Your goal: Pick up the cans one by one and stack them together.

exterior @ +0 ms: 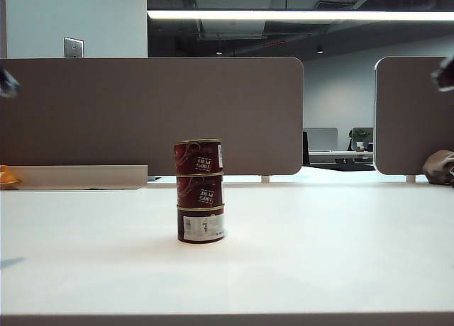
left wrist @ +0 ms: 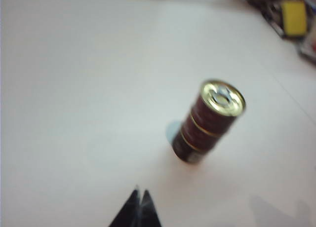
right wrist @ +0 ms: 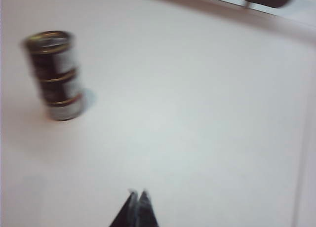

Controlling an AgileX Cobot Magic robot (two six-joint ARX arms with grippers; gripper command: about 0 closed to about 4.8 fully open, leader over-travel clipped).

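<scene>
Three cans with dark red labels and gold rims stand stacked in one upright column [exterior: 199,190] on the white table, left of centre. The left wrist view looks down on the stack [left wrist: 208,121] and its gold pull-tab lid. The right wrist view shows the same stack [right wrist: 54,75] blurred. My left gripper [left wrist: 139,191] is shut with nothing in it, raised well away from the cans; a dark blur at the far left edge [exterior: 7,82] is that arm. My right gripper [right wrist: 138,192] is also shut and empty, far from the stack, its arm a blur at the far right edge [exterior: 444,74].
Grey partition panels [exterior: 149,117] stand behind the table. An orange object [exterior: 7,177] lies at the far left and a brown bundle [exterior: 440,167] at the far right. A yellow item among clutter [left wrist: 294,12] sits off the table's edge.
</scene>
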